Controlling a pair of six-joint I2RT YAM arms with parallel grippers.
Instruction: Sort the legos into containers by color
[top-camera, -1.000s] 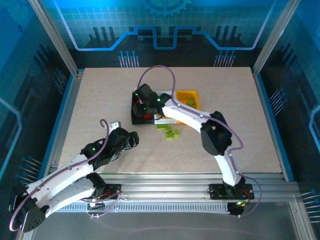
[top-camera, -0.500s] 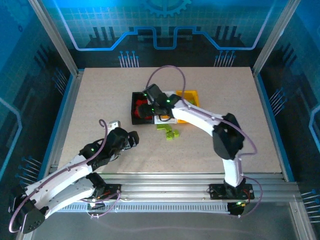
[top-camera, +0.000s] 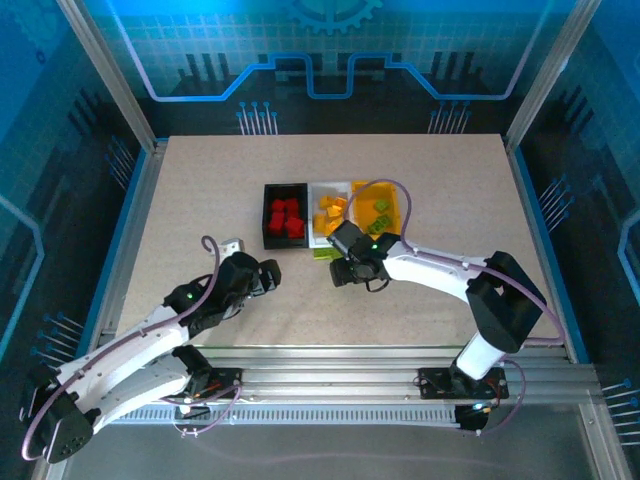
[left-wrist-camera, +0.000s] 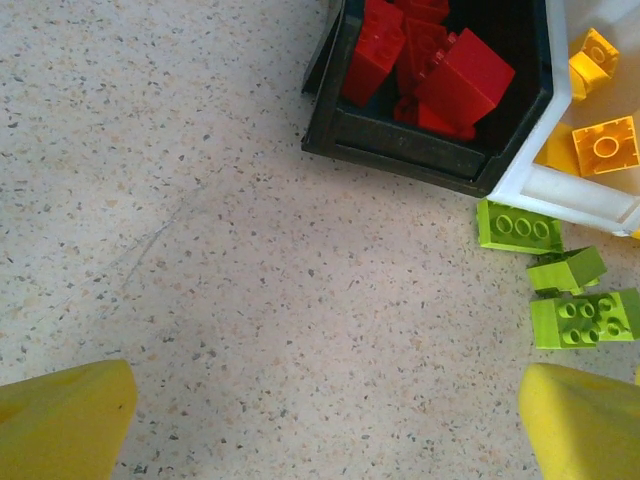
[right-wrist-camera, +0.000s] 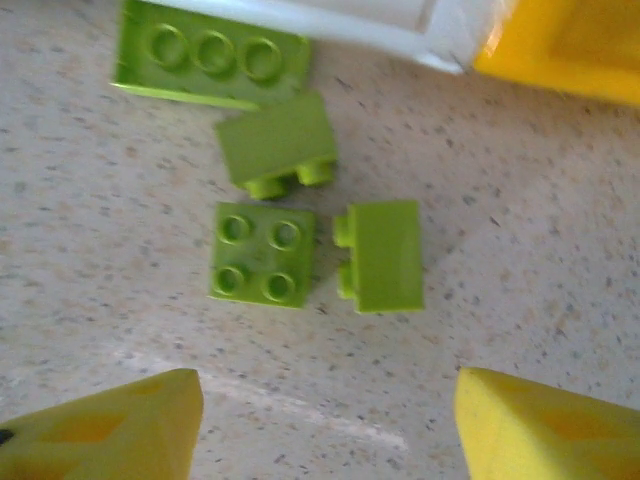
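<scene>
Hovering above four green legos (right-wrist-camera: 262, 252) just beside the white bin (right-wrist-camera: 400, 30), the right gripper (right-wrist-camera: 325, 390) is standing open, empty, likely needing to lower onto one; the left gripper (left-wrist-camera: 325, 400) is gaping empty too.

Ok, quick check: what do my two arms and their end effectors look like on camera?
The left arm and right arm each have white shells, black joints, a small green light and a looping lilac cable. The left end effector and right end effector are black with yellow fingers.
</scene>
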